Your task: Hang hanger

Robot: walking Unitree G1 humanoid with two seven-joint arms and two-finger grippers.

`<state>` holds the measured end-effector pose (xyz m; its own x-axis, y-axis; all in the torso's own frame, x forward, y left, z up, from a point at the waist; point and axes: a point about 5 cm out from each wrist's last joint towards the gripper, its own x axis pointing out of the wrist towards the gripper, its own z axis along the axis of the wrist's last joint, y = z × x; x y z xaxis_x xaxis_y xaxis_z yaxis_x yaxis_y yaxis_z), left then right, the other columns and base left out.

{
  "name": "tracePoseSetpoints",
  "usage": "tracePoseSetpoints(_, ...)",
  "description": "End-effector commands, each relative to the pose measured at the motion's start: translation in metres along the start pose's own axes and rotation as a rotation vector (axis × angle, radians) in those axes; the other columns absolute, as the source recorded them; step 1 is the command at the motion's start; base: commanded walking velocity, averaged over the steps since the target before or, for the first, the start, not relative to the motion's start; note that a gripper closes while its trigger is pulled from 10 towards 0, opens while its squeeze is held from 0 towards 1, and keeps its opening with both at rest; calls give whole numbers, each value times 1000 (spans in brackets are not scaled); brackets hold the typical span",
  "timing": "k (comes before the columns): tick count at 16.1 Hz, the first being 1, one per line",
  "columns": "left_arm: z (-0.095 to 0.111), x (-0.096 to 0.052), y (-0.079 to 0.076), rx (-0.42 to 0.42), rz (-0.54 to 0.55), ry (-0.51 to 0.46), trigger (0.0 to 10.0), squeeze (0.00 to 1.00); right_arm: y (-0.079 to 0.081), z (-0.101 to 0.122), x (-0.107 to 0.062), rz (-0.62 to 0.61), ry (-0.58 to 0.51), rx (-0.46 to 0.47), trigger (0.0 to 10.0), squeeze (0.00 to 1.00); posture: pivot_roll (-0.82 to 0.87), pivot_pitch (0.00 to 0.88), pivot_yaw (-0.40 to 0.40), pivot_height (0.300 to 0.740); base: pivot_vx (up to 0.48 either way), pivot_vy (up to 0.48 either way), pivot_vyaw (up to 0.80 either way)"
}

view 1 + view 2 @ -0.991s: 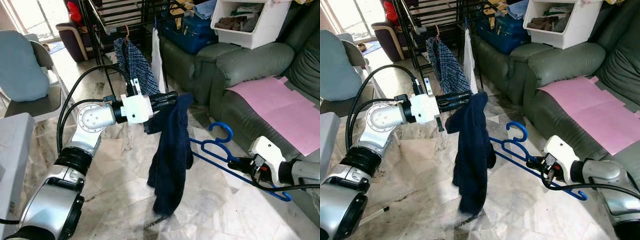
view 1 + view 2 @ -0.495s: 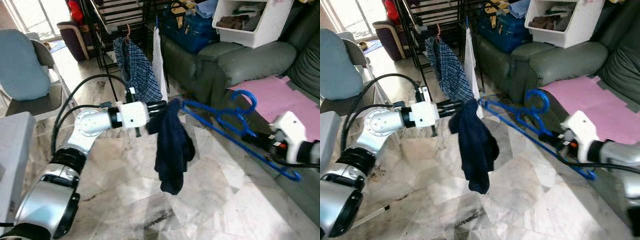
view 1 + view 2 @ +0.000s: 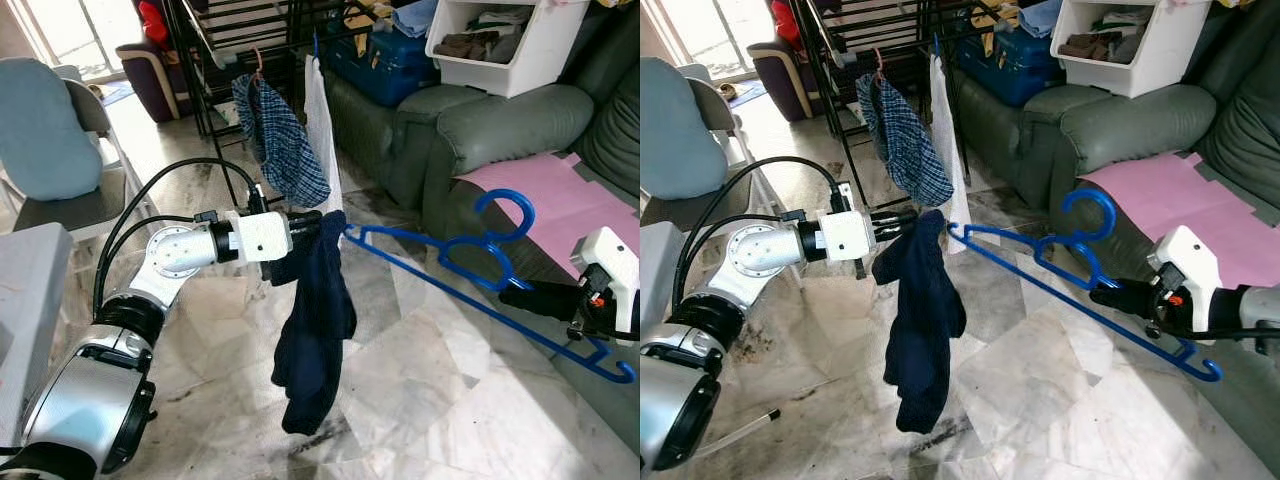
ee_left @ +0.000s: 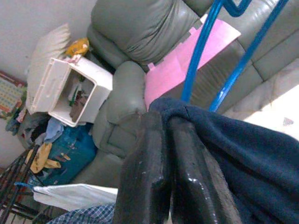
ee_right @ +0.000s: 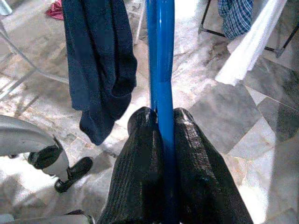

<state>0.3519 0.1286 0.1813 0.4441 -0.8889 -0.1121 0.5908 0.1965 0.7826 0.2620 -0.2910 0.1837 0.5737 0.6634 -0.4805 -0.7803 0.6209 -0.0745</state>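
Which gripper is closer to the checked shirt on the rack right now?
Left. The left gripper, shut on the navy garment, is just below the checked shirt. The right gripper, clamping the blue hanger, is far off by the sofa.

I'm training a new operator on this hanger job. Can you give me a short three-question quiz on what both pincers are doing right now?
1. True or false: the right pincer is shut on the blue hanger.
2. The left pincer holds which item? A) plaid shirt B) dark navy garment C) white bin
3. Fill in: the hanger's far tip points toward the ____ garment.

Key: 1 true; 2 B; 3 navy.
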Motion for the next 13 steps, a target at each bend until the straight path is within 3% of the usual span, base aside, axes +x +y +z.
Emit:
tracePoseSetpoints(1,5,-1,13,46,23,-10,10000,0,1,7,-3,14,-18,-21,10000,0,-114,0,56,740,0,0,0)
tracePoseSetpoints(13,5,-1,13,46,23,-10,10000,0,1,7,-3,14,-18,-21,10000,0,-114,0,56,740,0,0,0)
